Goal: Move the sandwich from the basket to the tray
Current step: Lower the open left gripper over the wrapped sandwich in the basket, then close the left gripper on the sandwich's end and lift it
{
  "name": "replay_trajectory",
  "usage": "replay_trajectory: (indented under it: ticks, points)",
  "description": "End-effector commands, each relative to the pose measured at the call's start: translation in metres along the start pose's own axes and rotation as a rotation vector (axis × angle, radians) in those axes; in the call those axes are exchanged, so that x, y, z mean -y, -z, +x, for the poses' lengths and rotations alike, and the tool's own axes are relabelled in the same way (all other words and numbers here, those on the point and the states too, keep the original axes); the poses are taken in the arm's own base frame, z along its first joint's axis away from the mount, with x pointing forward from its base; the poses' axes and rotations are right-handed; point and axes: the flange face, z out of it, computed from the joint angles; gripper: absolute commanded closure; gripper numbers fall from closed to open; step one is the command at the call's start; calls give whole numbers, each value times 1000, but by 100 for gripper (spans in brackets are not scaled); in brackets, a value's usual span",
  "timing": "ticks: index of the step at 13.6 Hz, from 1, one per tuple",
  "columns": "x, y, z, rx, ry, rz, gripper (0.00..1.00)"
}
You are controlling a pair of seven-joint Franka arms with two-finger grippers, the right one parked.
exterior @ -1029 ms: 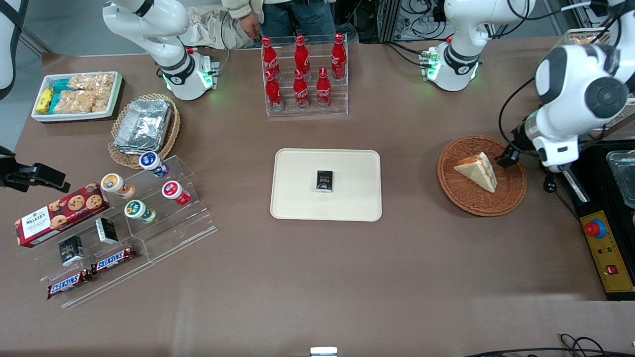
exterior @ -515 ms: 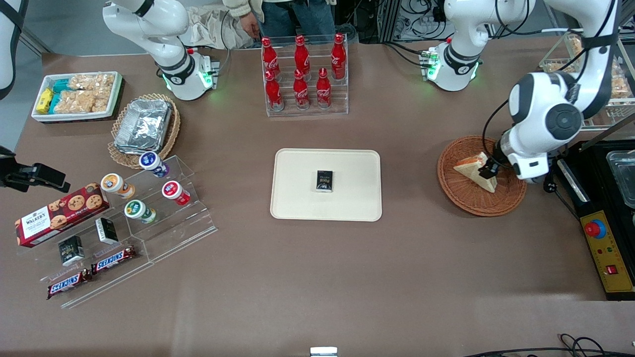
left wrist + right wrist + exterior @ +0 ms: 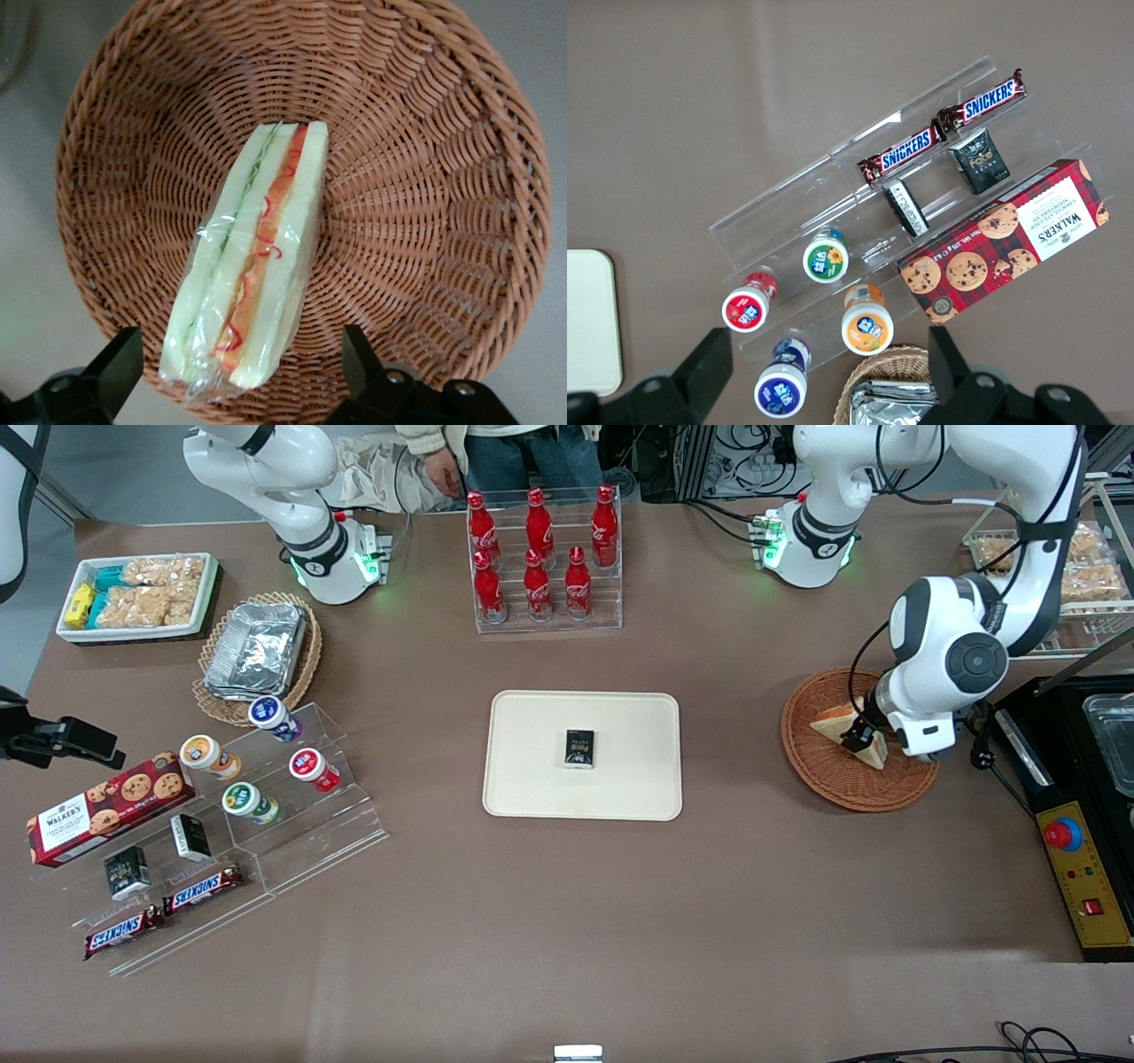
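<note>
surface: brown table (image 3: 567,921) | floor: grey (image 3: 115,469) | light: even

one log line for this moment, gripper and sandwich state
phase: pre-grasp | gripper: open, straddling sandwich | sandwich: in basket, not lifted | tray: holds small dark box

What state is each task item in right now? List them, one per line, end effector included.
sandwich: plastic-wrapped, lying in the basket, not gripped.
basket: upright on the table, holding only the sandwich.
tray: flat on the table, with a small dark box on it, no sandwich.
end effector: open, over the basket, fingers either side of the sandwich's end.
</note>
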Motion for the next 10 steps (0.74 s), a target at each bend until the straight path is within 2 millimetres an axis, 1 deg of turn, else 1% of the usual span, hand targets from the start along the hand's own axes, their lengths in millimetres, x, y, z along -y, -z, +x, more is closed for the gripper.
replay_trajectory:
  ticks: [1, 3, 4, 5, 6, 7, 8, 10]
  points:
    - [-2, -15, 1, -7, 11, 12, 0]
    - [-2, -20, 3, -2, 15, 20, 0]
    - [-3, -21, 4, -2, 16, 19, 8]
    - [-4, -22, 5, -5, 17, 10, 31]
    - [-5, -23, 7, -6, 24, 3, 61]
    - [-6, -24, 8, -7, 24, 3, 83]
    - [-6, -23, 8, -7, 24, 1, 100]
    - [-5, -12, 7, -15, 22, -12, 100]
